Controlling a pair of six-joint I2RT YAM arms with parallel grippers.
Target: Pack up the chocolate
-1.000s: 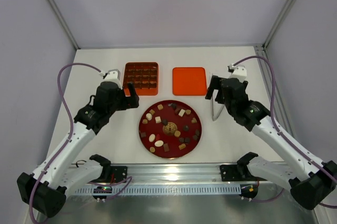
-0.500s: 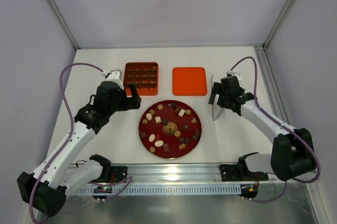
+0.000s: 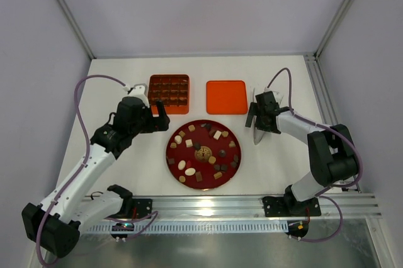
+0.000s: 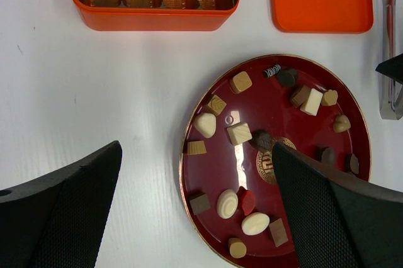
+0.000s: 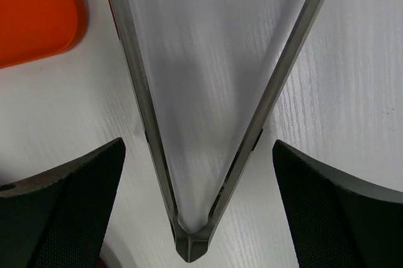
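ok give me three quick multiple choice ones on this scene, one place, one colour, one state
1. Where do the tongs lie?
A. on the plate
B. right of the plate
C. left of the plate

2. What colour is the plate?
A. dark red
B. blue
C. white

3. How is the right gripper?
A. shut, empty
B. shut on the tongs
C. open, a finger on each side of the tongs

Answers:
1 B: the top view shows them just off the plate's right edge.
2 A: its surface is dark red.
3 C: the right wrist view shows both fingers spread clear of the tongs.
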